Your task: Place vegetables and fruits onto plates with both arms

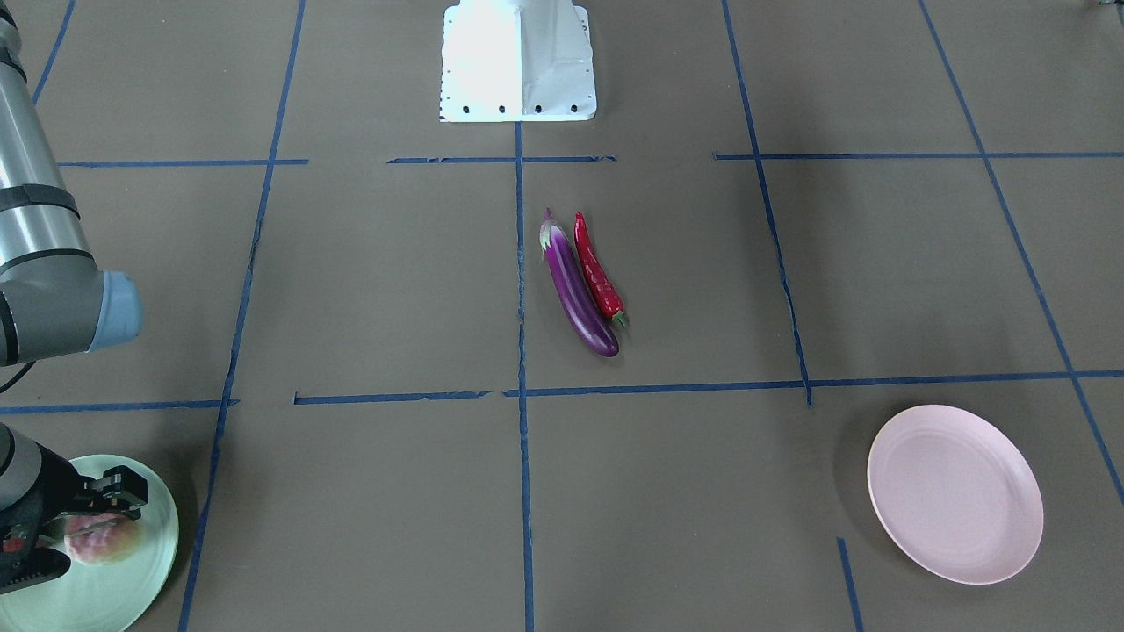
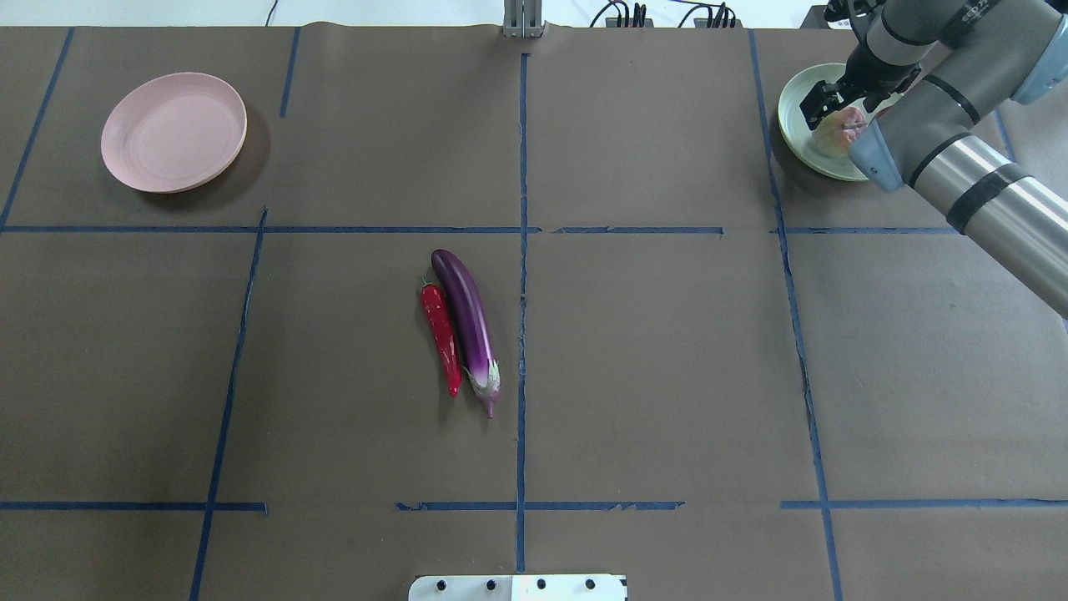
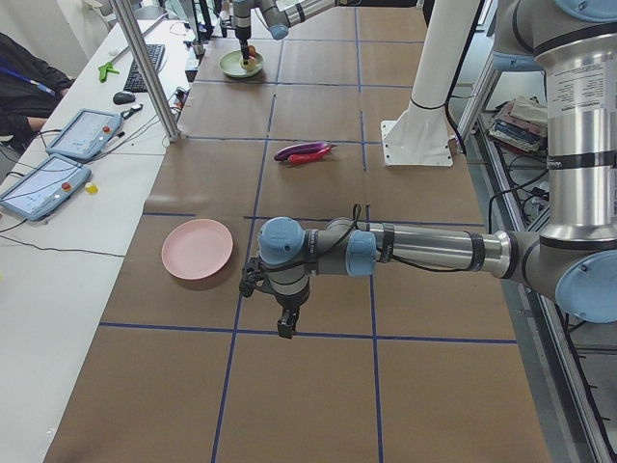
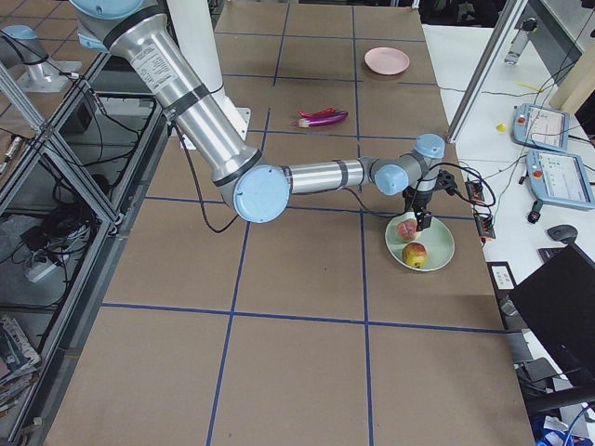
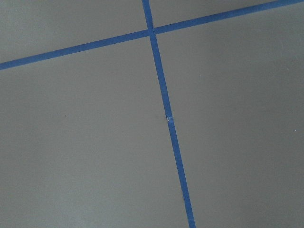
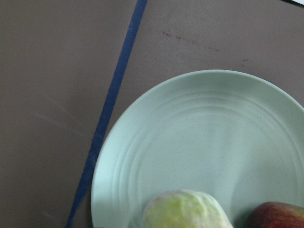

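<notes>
Currently both fruits are plated and both vegetables lie on the table's brown paper (image 2: 667, 376).

1. Landmark: white mounting base (image 1: 518, 61).
2. Eggplant (image 1: 575, 285) and red chili pepper (image 1: 597, 272) lie near the base, straight out in front of it, side by side and touching. The chili is on the robot's left of the eggplant. The eggplant's pale stem end points toward the base; the chili's green stem points away.
3. Mint green plate (image 2: 788, 117): well out from the base, forward and to the robot's right. It carries the pale pink-and-green fruit (image 1: 101, 537) and, just beside it on the side away from the base, the dark red-yellow apple (image 4: 416, 253).
4. Pink plate (image 1: 957, 491): well out from the base, forward and to the robot's left, with nothing on it.
5. Right gripper (image 4: 424, 221): over the mint plate at the pale fruit. One black finger shows on either side of that fruit, apart; whether they press it cannot be told.
6. Left gripper (image 3: 286, 328): pointing down above blue tape, farther from the base than the pink plate. Finger state cannot be told.
</notes>
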{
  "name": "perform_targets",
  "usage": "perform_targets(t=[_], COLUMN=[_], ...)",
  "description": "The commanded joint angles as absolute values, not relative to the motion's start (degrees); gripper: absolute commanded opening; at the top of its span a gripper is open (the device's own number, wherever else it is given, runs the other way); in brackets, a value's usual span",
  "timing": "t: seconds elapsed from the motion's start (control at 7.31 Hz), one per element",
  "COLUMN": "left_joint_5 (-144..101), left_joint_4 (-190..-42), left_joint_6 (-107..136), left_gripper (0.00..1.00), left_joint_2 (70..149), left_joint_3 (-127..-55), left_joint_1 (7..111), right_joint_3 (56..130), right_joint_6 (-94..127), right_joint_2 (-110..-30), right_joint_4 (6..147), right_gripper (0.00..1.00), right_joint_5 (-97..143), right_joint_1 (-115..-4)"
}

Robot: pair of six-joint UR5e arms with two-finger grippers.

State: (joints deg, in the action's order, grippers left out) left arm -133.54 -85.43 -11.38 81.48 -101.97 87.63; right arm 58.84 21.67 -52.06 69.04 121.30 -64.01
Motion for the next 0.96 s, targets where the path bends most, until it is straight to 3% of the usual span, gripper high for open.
perform_targets(t=[0.0, 0.14, 0.41, 0.82], left_joint_5=[-133.51, -133.16, -133.07, -135.16], left_joint_4=[-85.43, -85.43, -89.79, -94.83], left_joint_6=[-11.69, -11.69, -11.34, -4.98], left_gripper=[1.0, 1.0, 1.0, 1.0], left_joint_2=[81.56, 81.91, 87.06, 88.85], left_joint_3=[-102.74, -103.53, -103.19, -103.53], left_joint_1=[87.63, 87.63, 87.28, 86.58], right_joint_3=[64.91, 70.95, 80.11, 95.32], right_joint_6=[21.53, 20.75, 14.9, 6.09], right_joint_2=[-52.12, -52.38, -60.95, -82.72], right_joint_4=[76.32, 84.56, 87.19, 87.28], right_gripper=[1.0, 1.0, 1.0, 1.0], right_joint_5=[124.0, 125.06, 128.47, 131.75], right_joint_1=[-66.87, -69.06, -73.53, -79.44])
